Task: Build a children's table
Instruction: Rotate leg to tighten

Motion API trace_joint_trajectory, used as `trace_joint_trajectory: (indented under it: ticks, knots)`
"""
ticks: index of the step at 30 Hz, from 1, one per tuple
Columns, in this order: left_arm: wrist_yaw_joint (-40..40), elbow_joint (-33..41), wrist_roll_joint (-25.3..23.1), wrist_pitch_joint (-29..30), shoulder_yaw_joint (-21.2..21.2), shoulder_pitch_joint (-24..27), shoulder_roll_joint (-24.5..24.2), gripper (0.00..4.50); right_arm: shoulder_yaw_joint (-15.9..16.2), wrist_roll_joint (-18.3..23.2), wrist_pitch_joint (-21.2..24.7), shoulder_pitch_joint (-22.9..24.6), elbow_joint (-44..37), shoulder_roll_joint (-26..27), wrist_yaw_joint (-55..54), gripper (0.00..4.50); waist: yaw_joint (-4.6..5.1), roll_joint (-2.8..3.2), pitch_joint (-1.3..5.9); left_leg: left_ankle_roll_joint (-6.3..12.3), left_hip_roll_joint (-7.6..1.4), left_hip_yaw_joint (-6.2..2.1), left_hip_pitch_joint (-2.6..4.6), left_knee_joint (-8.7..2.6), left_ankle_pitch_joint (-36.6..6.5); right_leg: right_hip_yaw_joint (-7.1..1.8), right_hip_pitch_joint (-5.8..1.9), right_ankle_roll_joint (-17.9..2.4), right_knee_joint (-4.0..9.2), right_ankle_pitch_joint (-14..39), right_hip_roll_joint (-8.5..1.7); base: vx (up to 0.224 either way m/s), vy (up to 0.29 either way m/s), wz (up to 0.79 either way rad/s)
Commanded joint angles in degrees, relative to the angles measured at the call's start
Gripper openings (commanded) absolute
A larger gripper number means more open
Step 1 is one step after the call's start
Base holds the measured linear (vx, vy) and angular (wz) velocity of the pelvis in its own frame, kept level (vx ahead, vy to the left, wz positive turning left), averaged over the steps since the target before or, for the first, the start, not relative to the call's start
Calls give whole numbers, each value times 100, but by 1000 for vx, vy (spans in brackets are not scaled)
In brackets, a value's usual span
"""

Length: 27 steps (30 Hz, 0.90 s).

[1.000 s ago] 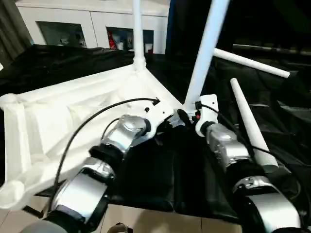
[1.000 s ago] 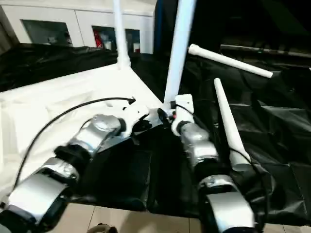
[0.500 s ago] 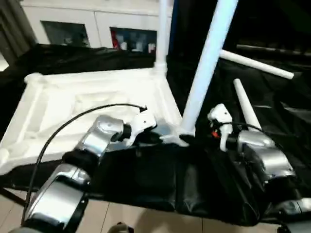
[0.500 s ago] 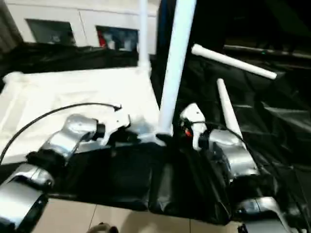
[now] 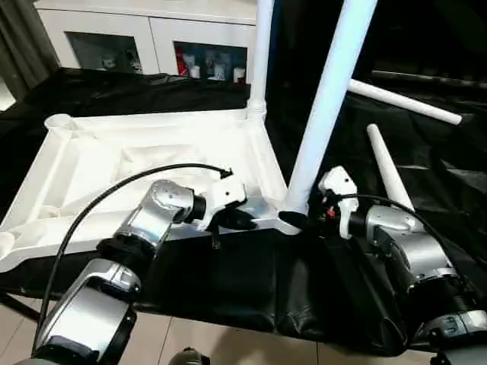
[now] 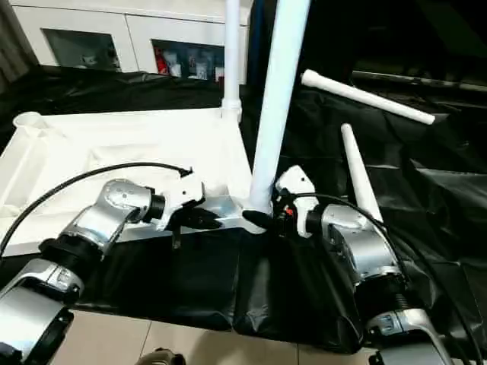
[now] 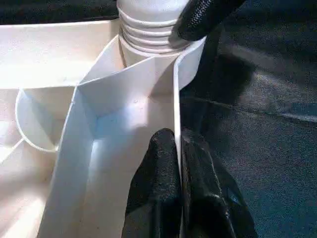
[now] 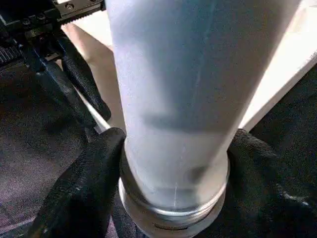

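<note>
Head view: you are looking down over both silver forearms at the tabletop [image 5: 137, 152], which lies underside up on a black cloth [image 5: 228, 281].
Tabletop: its ribbed underside faces you; round sockets show at the corners, one open socket [image 5: 59, 122] at the far left.
Standing legs: one leg [image 5: 262, 53] stands upright in the far corner socket; a second, thicker-looking near leg [image 5: 327, 106] stands in the near right corner socket [image 5: 289, 220], leaning slightly.
Loose legs: two more legs lie on the cloth to your right, one [image 5: 403, 101] further back and lying crosswise, one [image 5: 389, 169] nearer and just beside your right forearm.
Left gripper [image 7: 178, 163]: your two black fingers are pinched on the thin near edge wall of the tabletop, one finger on each face of the wall, close to the corner with the near leg.
Right gripper [image 8: 168, 168]: your fingers [image 8: 79, 188] sit either side of the base of the near leg, wrapped around it just above the threaded collar, touching the tube.
Background: a white cabinet [image 5: 144, 38] with glass doors stands behind the cloth.
</note>
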<state>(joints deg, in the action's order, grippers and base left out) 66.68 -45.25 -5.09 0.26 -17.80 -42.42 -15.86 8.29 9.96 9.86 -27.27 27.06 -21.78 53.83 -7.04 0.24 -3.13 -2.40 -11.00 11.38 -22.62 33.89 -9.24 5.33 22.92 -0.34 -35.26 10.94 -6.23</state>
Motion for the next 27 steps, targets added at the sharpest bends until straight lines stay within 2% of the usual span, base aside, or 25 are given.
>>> trace_joint_trajectory:
  ticks: [1, 5, 6, 7, 8, 10, 11, 13, 20, 22, 25, 27]
  knots:
    - [75, 291, 181, -48, 46, -9, 67, 0, 32, 19, 44, 1, -105, 55, 44, 274, 9, -7, 431, 222, -268, -118, 154, -385, -1200, -285, -289, -1425, 362, 463, -317, 0, 0, 0]
    - [-92, 216, 147, -26, 86, -45, 112, 0, -44, -67, 44, 32, -25, 127, -284, 270, 35, -15, 432, 205, -260, -119, 152, -386, -1204, -285, -291, -1437, 361, 439, -318, 0, 0, 0]
    - [-537, 28, 40, 6, 135, -148, 222, 0, -175, -110, 55, 3, 128, 246, -695, 269, 40, -15, 431, 202, -260, -120, 152, -387, -1211, -284, -293, -1435, 362, 453, -318, 0, 0, 0]
    - [-1225, -253, -100, 32, 206, -300, 405, 0, -399, -95, 116, -47, 338, 455, -1287, 269, 74, -9, 417, 153, -258, -111, 171, -393, -1266, -297, -250, -1429, 388, 559, -312, 0, 0, 0]
    - [-1699, -447, -195, 49, 254, -406, 532, 0, -556, -75, 162, -84, 480, 599, -1685, 268, 75, -8, 419, 104, -254, -114, 182, -391, -1310, -299, -247, -1421, 394, 640, -318, 0, 0, 0]
    - [-2164, -653, -241, 94, 321, -523, 706, 0, -794, 1, 270, -121, 638, 848, -2264, 268, 72, -14, 430, -12, -247, -132, 190, -401, -1379, -291, -268, -1356, 415, 859, -333, 0, 0, 0]
    - [-2196, -679, -217, 83, 332, -547, 779, 0, -878, 43, 320, -130, 669, 938, -2455, 268, 81, -27, 431, 3, -248, -133, 176, -410, -1343, -288, -286, -1306, 415, 801, -317, 0, 0, 0]
    - [-2212, -715, -160, -7, 331, -606, 973, 0, -993, 97, 432, -109, 653, 1169, -2841, 267, 78, -3, 438, 96, -227, -127, 157, -394, -1224, -293, -287, -1273, 408, 610, -323, 0, 0, 0]
    - [-2026, -654, -155, -355, 253, -580, 1008, 0, -848, -61, 254, -26, 489, 1228, -2835, 267, 95, 9, 432, 131, -233, -127, 159, -403, -1308, -287, -289, -1224, 430, 659, -315, 0, 0, 0]
    - [-2046, -754, -155, -520, 292, -616, 1017, 0, -968, 14, 201, -37, 444, 1255, -2821, 323, 95, 14, 432, 132, -233, -127, 159, -403, -1309, -287, -287, -1231, 431, 640, -314, 0, 0, 0]
    - [-2124, -815, -160, -599, 333, -647, 1021, 0, -975, -18, 201, -36, 372, 1210, -2816, 346, 85, -15, 430, 203, -226, -121, 147, -392, -1249, -289, -298, -1229, 428, 686, -325, 0, 0, 0]
    - [-2167, -828, -164, -616, 345, -657, 1025, 0, -947, -71, 196, -29, 340, 1179, -2837, 371, 80, -5, 427, 212, -233, -120, 152, -394, -1236, -289, -288, -1223, 435, 744, -327, 0, 0, 0]
